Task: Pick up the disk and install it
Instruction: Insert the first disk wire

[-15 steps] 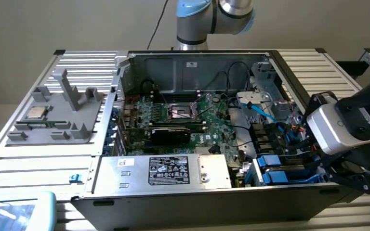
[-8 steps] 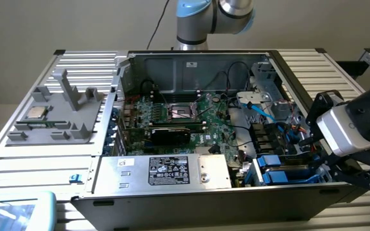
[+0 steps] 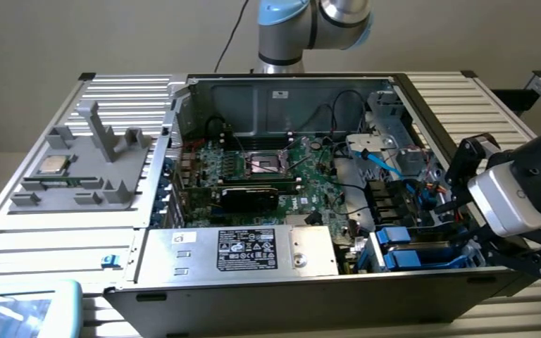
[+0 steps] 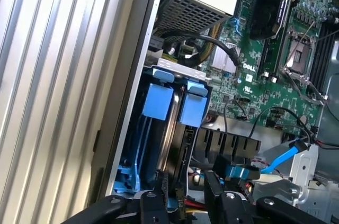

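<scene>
The hand hangs at the drive bay in the corner of the open computer case, on the exterior view's right. I cannot tell whether it is clenched on anything or released. The disk stands on edge in that bay, in line with the hand and just beside a second blue-framed drive. Near the bay a blue cable runs over the metal framework beside the green motherboard. A labelled power supply sits along the near wall. Outside the case, on the slatted desk, a grey fixture carries a small square chip.
</scene>
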### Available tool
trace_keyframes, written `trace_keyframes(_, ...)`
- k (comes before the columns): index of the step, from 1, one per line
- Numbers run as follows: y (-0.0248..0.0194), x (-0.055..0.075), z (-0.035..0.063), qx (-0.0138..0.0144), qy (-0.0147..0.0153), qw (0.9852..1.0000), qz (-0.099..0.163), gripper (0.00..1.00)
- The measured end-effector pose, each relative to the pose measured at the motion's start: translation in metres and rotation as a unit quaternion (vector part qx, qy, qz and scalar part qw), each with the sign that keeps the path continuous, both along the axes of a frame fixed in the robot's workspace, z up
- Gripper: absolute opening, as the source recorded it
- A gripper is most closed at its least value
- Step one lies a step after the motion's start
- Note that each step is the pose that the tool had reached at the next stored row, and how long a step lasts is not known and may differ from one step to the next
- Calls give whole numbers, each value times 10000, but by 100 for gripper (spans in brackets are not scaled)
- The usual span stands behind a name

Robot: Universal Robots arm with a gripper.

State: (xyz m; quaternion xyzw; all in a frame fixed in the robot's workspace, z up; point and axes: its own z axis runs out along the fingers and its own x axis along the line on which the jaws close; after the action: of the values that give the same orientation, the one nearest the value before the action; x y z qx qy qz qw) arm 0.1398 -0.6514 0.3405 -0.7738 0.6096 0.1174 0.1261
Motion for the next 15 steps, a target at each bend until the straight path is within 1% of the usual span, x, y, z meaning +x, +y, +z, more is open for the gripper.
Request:
trace_keyframes(1,-3,4,-3,0,6,10000,16,40)
trace_keyframes(3,-11,12,-9,4,9,10000,19,40)
trace_keyframes(5,-33,20,-17,36,18,10000,23,40)
trace_keyframes(6,-38,20,-19,49,23,10000,29,40)
trace_keyframes(8,-43,21,-26,86,31,9999,57,40)
trace_keyframes(10,-47,22,-33,108,36,9999,93,40)
trace_keyframes(15,-50,27,-59,128,47,9997,188,40)
